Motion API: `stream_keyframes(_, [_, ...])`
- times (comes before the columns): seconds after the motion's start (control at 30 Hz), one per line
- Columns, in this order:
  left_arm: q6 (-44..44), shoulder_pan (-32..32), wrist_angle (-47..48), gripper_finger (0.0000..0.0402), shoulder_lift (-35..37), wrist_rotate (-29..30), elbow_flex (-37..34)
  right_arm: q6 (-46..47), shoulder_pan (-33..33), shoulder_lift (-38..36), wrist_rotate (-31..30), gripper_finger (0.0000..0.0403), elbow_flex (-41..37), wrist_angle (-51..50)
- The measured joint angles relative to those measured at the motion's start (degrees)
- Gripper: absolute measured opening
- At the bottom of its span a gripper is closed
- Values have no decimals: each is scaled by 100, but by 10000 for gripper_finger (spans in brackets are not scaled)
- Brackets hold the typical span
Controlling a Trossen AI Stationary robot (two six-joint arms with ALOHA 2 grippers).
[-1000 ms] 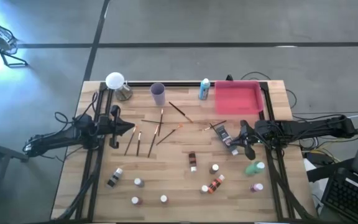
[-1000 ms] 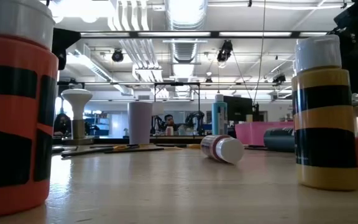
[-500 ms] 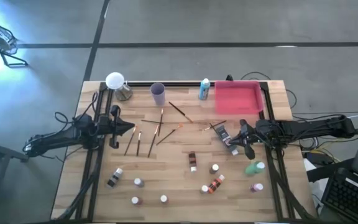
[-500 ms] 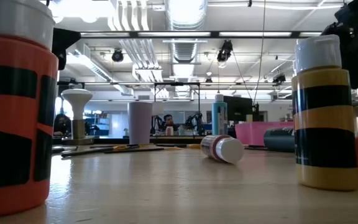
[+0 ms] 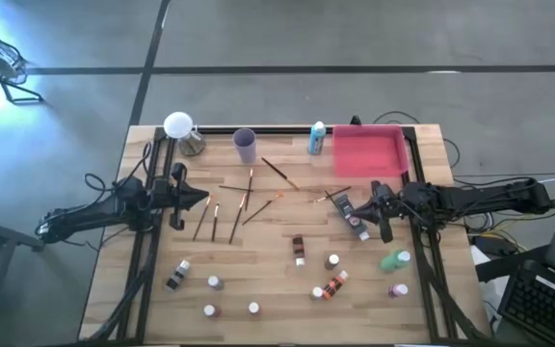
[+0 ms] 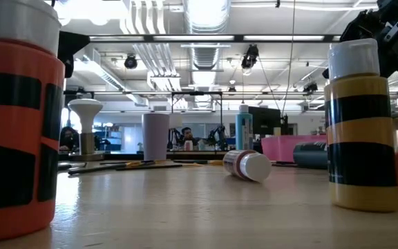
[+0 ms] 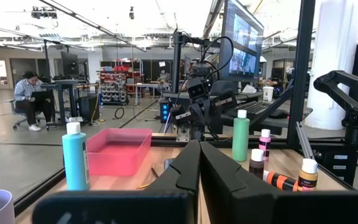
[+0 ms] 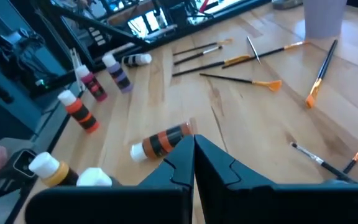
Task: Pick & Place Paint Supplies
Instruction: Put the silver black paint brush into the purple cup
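Observation:
Small white-capped paint bottles stand or lie across the near half of the table, among them a brown one [image 5: 299, 249] lying on its side, a striped orange one [image 5: 331, 285] and a green one [image 5: 396, 259]. Thin brushes [image 5: 244, 198] lie flat mid-table, and a dark tube [image 5: 350, 212] lies right of centre. My left gripper [image 5: 205, 200] hovers shut at the left, beside the brushes. My right gripper [image 5: 374, 205] hovers shut at the right, just beside the tube, above the table; its wrist view looks over a lying orange-banded bottle [image 8: 160, 143] and brushes [image 8: 241, 79].
A pink tray [image 5: 335, 154], a tall blue bottle [image 5: 317, 140], a lilac cup [image 5: 245, 146] and a white-domed lamp [image 5: 179, 127] line the far edge. Black frame rails run along both sides. In the low view an orange-black bottle [image 6: 12, 124] and a yellow-black one [image 6: 361, 131] stand close.
My right gripper has risen a little and tipped its fingers upward, nearer to level, with a slight roll; it stays shut. Nothing on the table has moved.

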State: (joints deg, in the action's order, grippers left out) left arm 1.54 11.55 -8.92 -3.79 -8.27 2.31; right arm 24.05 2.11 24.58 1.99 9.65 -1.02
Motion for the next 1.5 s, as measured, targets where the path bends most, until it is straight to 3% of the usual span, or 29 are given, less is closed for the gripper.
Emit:
stream_keyframes(0.9, [2,-2,2,14,0,-2,0,-608,-1,-9,-1399,8,0,1249])
stream_keyframes(1.2, [2,-2,2,14,0,-2,0,-1016,-2,271,-1420,8,62,2533])
stream_keyframes(1.37, [1,-2,0,14,0,-1,0,-1120,-2,576,-1324,9,519,2428])
stream_keyframes(1.5, [1,0,0,14,0,-1,0,-1123,0,1012,-983,21,1245,1554])
